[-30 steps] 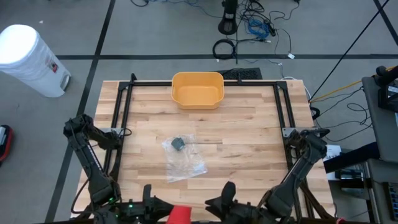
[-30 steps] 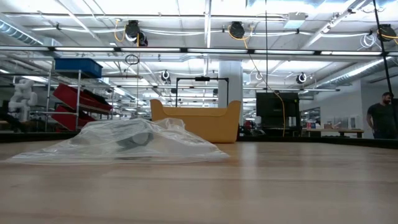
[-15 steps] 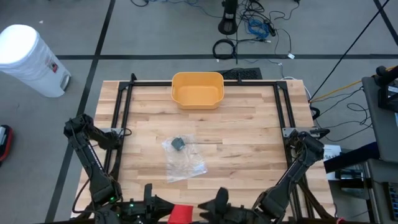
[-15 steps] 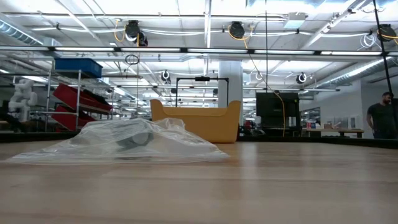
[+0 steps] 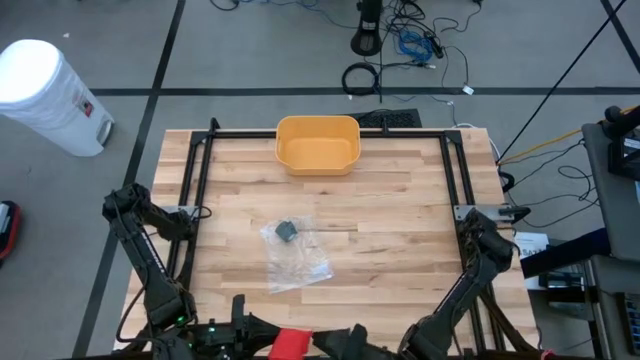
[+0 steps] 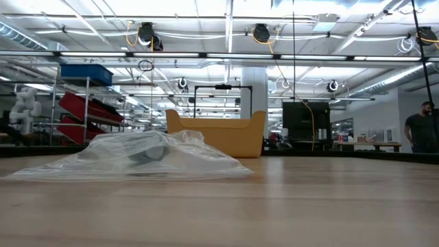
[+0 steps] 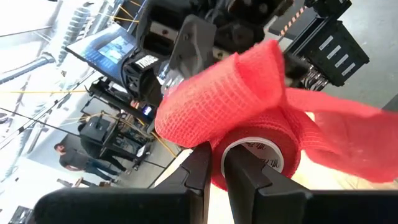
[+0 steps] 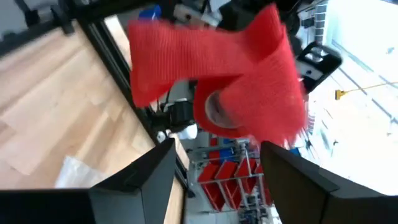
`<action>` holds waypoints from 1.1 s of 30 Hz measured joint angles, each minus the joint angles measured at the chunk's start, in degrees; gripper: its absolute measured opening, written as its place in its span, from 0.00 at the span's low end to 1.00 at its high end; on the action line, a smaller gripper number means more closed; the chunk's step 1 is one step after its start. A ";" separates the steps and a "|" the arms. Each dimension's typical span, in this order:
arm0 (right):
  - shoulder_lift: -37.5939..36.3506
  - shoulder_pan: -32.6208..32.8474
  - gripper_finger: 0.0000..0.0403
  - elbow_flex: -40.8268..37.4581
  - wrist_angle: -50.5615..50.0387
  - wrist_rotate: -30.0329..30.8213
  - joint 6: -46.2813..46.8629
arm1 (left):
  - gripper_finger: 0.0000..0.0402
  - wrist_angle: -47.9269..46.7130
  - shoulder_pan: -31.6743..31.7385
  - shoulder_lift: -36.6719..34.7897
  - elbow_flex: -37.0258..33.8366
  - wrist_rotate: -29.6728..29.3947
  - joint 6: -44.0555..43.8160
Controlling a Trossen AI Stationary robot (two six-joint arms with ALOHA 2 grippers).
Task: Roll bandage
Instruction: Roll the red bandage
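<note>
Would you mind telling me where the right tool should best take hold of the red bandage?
Probably the loose tail, come at from the open side facing the right tool, whose fingers stand wide apart. The left tool already pinches the roll's core wall, so the free end is what remains.

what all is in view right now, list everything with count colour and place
bandage roll: 1, red, near table edge, held in left pincer, loose tail hanging
plastic bag: 1, clear, mid table, small dark item inside
bin: 1, yellow, far edge of table, centre
table: 1, light wood, black frame around it
trash can: 1, white, floor beyond table's left corner
cables: several, dark, floor behind table
people: 2, dark tops, room behind
left pincer: 1, dark, shut on the roll
right pincer: 1, dark, open, facing the roll
</note>
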 joint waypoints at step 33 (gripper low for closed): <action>-1.11 -1.14 0.55 0.03 4.67 -4.95 4.02 | 0.10 1.28 0.15 -0.04 0.00 1.75 -1.61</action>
